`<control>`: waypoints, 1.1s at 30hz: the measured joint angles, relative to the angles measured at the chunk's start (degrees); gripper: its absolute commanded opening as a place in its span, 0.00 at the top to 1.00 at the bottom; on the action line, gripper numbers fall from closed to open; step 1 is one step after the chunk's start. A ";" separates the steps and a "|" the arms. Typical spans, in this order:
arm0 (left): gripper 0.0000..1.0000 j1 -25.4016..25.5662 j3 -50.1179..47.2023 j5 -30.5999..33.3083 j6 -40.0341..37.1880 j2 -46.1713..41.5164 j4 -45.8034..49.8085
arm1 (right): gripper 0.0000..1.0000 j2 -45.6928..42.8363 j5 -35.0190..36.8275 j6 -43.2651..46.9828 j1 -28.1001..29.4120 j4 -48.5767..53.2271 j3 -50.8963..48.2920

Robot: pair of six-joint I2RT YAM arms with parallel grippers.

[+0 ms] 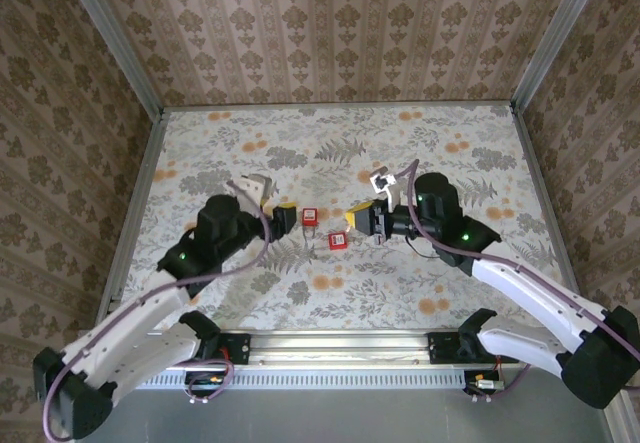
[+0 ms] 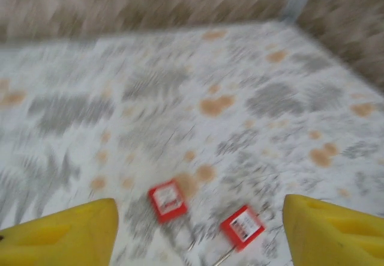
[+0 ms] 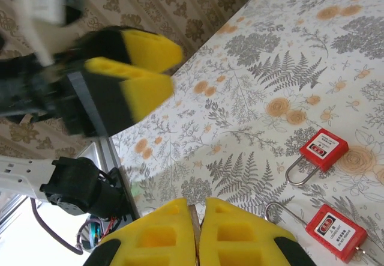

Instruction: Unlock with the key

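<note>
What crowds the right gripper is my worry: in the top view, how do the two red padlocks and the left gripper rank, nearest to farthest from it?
From the right gripper:
1. front padlock, just to its left, toward the arm bases.
2. back padlock, further left, between the two grippers.
3. left gripper, farthest, on the left.

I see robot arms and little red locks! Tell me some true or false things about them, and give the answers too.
1. Two red padlocks lie on the table. True.
2. The right pincer is wide open. False: its yellow fingers are pressed together.
3. The left pincer is open. True.
4. The left pincer holds a padlock. False: both padlocks lie on the table, between the two pincers.
</note>
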State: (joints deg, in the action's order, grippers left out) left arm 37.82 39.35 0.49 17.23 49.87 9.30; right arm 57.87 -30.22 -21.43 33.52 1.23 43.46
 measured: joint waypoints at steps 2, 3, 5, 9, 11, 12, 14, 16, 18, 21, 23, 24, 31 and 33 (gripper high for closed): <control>0.32 -2.99 3.87 0.76 1.84 7.43 3.02 | 0.96 -1.79 0.66 -0.20 -0.02 -0.24 -1.60; 0.31 -3.78 5.16 1.38 2.56 10.64 3.63 | 0.96 -2.67 1.16 -0.26 -0.09 -0.37 -2.51; 0.31 -4.26 6.40 2.29 3.93 15.61 4.35 | 0.96 -4.20 1.73 -0.44 -0.31 -0.26 -4.13; 0.42 -4.52 10.38 2.10 6.16 24.13 7.48 | 0.96 -6.45 2.56 -0.44 -1.16 0.68 -5.84; 0.42 -4.02 14.32 2.60 6.78 29.16 9.35 | 0.96 -7.30 2.86 -0.46 -1.55 0.72 -6.21; 0.39 -3.39 16.87 3.26 6.95 32.09 10.75 | 0.96 -7.87 2.93 -0.55 -1.68 0.72 -6.49; 0.35 -1.95 21.94 4.37 7.45 37.57 13.70 | 0.96 -8.98 3.15 -0.85 -1.77 0.70 -7.15; 0.30 -0.68 26.43 5.03 8.11 42.69 16.59 | 0.96 -10.03 3.52 -0.87 -1.81 0.72 -7.89; 0.26 0.63 30.80 6.08 8.68 48.39 20.00 | 0.96 -10.84 3.87 -0.92 -1.88 0.74 -8.48; 0.23 2.01 34.77 7.67 9.25 54.47 24.17 | 0.96 -11.13 4.15 -1.03 -2.03 0.70 -8.81; 0.24 2.71 36.52 8.39 9.57 57.51 26.53 | 0.96 -11.30 4.17 -1.03 -2.14 0.72 -9.14; 0.24 2.93 37.24 8.63 9.68 58.71 27.61 | 0.96 -11.43 4.17 -1.03 -2.14 0.72 -9.35; 0.29 3.06 42.14 9.09 10.14 63.32 32.26 | 0.96 -11.76 4.17 -1.03 -2.19 0.70 -9.46; 0.32 3.34 42.56 9.01 10.27 64.02 32.65 | 0.96 -11.76 4.17 -1.03 -2.19 0.68 -9.46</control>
State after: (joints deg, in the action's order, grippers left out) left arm 41.17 81.91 9.50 27.51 113.89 41.95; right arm 46.11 -26.04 -22.46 31.33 1.91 34.00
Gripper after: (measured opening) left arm 0.703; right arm 0.080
